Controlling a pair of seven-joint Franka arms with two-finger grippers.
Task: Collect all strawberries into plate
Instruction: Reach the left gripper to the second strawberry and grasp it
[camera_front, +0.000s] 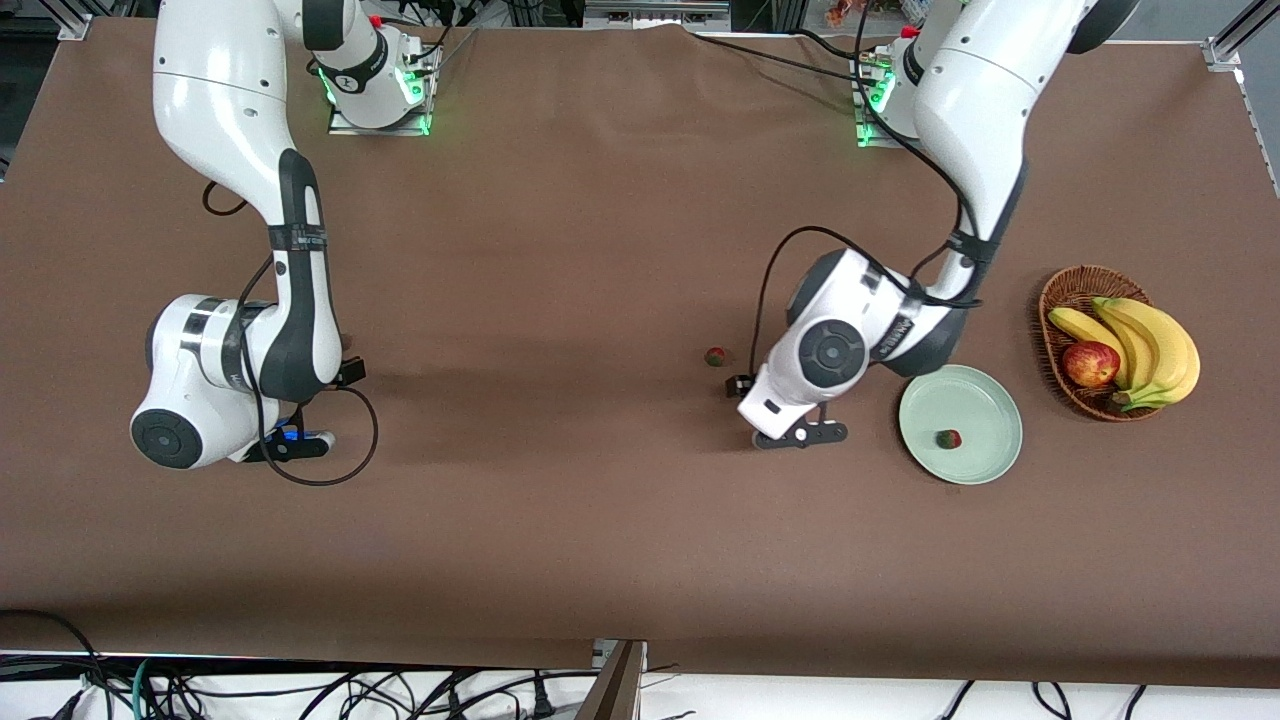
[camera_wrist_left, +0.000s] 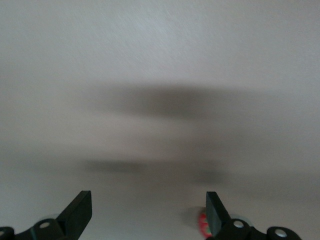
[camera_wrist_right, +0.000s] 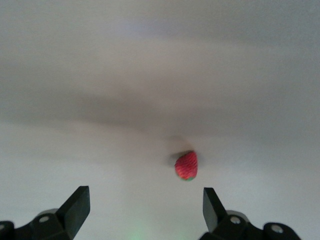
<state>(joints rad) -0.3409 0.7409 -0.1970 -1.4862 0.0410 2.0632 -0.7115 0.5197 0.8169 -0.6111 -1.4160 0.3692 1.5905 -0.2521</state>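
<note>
Left gripper (camera_front: 800, 436) low over table (camera_front: 560, 520) beside plate (camera_front: 985, 405), fingers spread, empty, right gripper (camera_front: 290, 445) moving, fingers spread above strawberry (camera_wrist_right: 186, 165).

Front view: high camera facing both arm bases, covering the whole table (camera_front: 560, 520). Wrist views: each looks past its own open fingers, close above the tabletop. Right wrist view frames a strawberry (camera_wrist_right: 186, 165) just ahead of its fingertips.
</note>
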